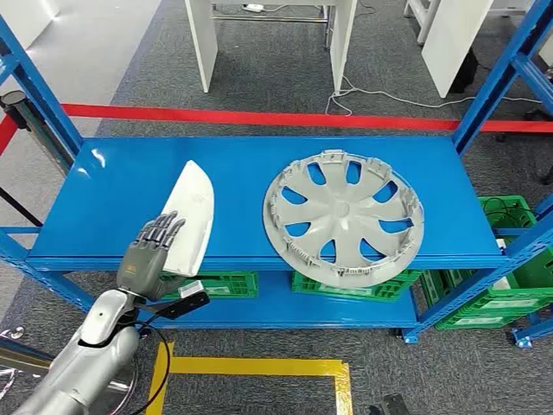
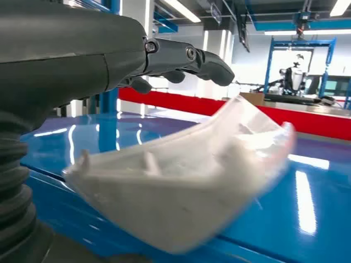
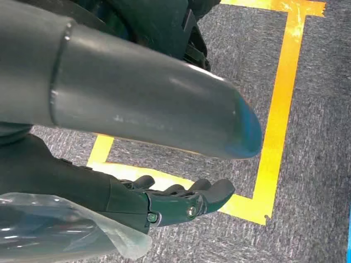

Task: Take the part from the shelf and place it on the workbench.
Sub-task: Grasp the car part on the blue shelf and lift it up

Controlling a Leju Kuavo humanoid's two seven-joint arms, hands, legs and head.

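Just beyond the fingertips of the left robot hand [image 1: 149,253], on the near left part of the blue shelf [image 1: 117,186], lies the white part [image 1: 191,218], a curved shell whose near end overhangs the shelf's front edge. The fingers are stretched out and spread over that near end; in the left wrist view the part [image 2: 186,186] sits under the extended fingers [image 2: 194,57], with the thumb drawn back, so this robot hand is released and grasps nothing. Whether the fingertips touch the shell I cannot tell.

Well off to the right of that robot hand, a grey wheel cover [image 1: 344,216] rests flat on the same shelf, apart from the part. Green crates [image 1: 515,285] stand on the level below.

The right robot hand [image 3: 182,200] hangs above grey carpet and yellow floor tape [image 3: 277,109], fingers loosely apart, holding nothing.

The step in hand looks like the reach-and-grasp. The next move likely calls for fingers over the shell, thumb beneath the overhanging edge, and a firm close before lifting; the smooth curved surface could slip.
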